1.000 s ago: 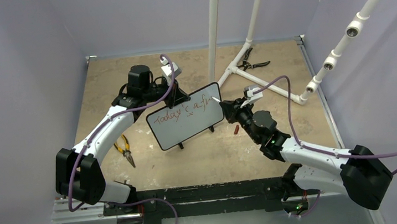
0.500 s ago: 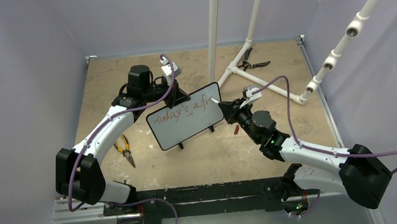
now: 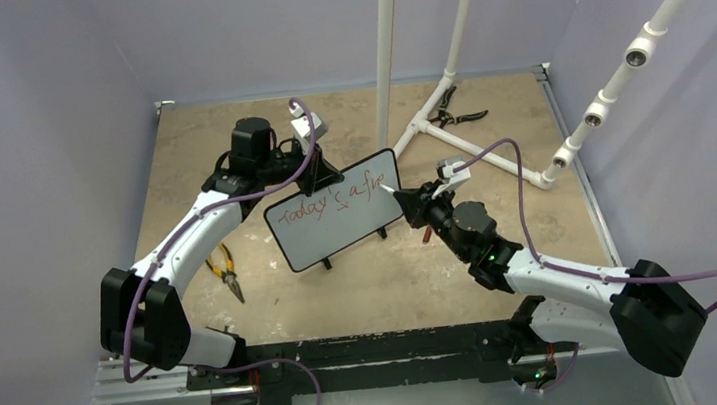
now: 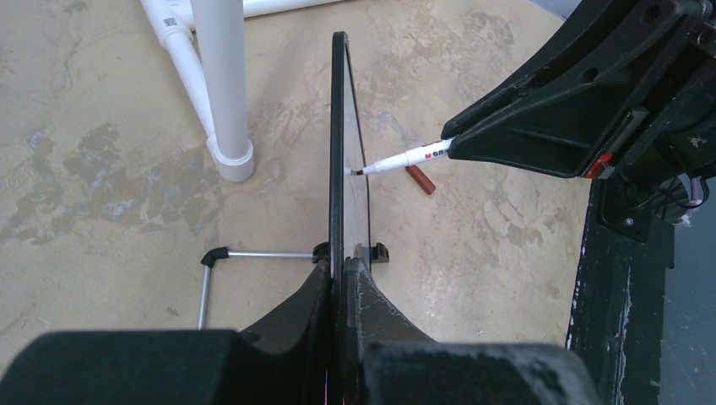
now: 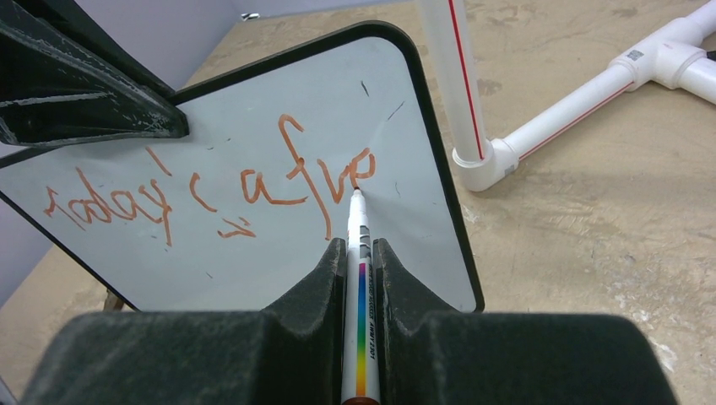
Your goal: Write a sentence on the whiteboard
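The whiteboard [image 3: 337,230] stands tilted on its feet mid-table. It shows edge-on in the left wrist view [image 4: 339,126] and face-on in the right wrist view [image 5: 253,261]. The sentence [image 3: 339,199] is red cursive in one line, reading roughly "Today's a fre" [image 5: 211,190]. My left gripper [image 3: 319,173] is shut on the board's top edge [image 4: 344,263]. My right gripper [image 3: 413,200] is shut on a white marker [image 5: 361,278] with a rainbow stripe. The marker's tip touches the board at the last letter, near the right edge [image 4: 405,158].
A red marker cap [image 3: 426,235] lies on the table below my right gripper. Yellow-handled pliers [image 3: 224,269] lie left of the board. Black cutters [image 3: 451,112] lie at the back by a white PVC pipe frame [image 3: 386,49], whose post stands just behind the board [image 4: 221,84].
The writing has grown from "a fr" to "a fre". My right gripper with the marker has shifted slightly down the board. The left arm and the board have not moved.
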`<state>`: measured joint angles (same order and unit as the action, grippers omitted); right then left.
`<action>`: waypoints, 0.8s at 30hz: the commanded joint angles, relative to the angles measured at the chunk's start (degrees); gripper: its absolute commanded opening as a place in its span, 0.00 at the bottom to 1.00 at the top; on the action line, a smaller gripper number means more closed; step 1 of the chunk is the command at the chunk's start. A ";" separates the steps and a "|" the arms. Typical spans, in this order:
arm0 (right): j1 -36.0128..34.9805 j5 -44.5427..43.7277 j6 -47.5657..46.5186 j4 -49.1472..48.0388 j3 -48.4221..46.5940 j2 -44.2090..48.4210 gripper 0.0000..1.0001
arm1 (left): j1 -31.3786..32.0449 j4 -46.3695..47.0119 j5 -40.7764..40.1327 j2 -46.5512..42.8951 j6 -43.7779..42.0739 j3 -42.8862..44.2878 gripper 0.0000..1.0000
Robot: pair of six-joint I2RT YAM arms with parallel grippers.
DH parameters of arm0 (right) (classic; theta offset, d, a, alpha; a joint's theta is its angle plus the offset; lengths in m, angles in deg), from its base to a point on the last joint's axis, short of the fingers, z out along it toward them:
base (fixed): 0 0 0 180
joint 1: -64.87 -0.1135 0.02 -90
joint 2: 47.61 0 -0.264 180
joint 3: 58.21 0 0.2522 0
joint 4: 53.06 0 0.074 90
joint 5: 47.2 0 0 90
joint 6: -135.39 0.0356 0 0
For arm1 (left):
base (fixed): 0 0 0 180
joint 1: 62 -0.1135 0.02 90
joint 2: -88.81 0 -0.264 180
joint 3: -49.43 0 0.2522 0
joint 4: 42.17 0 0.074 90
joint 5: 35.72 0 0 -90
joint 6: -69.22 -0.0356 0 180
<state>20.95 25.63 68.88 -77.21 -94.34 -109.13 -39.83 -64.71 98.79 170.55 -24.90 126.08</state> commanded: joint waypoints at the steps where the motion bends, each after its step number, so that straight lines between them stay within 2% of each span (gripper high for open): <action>1: 0.15 -3.42 0.92 1.68 -0.46 -0.76 0.00 | 0.50 -0.45 2.33 -1.14 -0.90 -0.89 0.00; 11: 0.15 -7.85 1.02 3.31 -1.45 1.84 0.00 | 0.50 -0.45 2.33 -1.23 -0.90 -0.86 0.00; 18: 0.15 -5.91 -0.36 1.32 -1.20 5.25 0.00 | 0.50 -0.46 2.33 -1.23 -0.90 -0.92 0.00; 24: 0.15 -5.25 -1.05 0.82 -2.53 3.75 0.00 | 0.50 -0.48 2.40 -1.23 -0.87 -0.93 0.00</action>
<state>20.95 20.87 69.27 -74.26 -94.36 -104.73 -39.81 -64.69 99.03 170.55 -24.90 126.08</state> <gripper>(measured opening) 0.143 0.039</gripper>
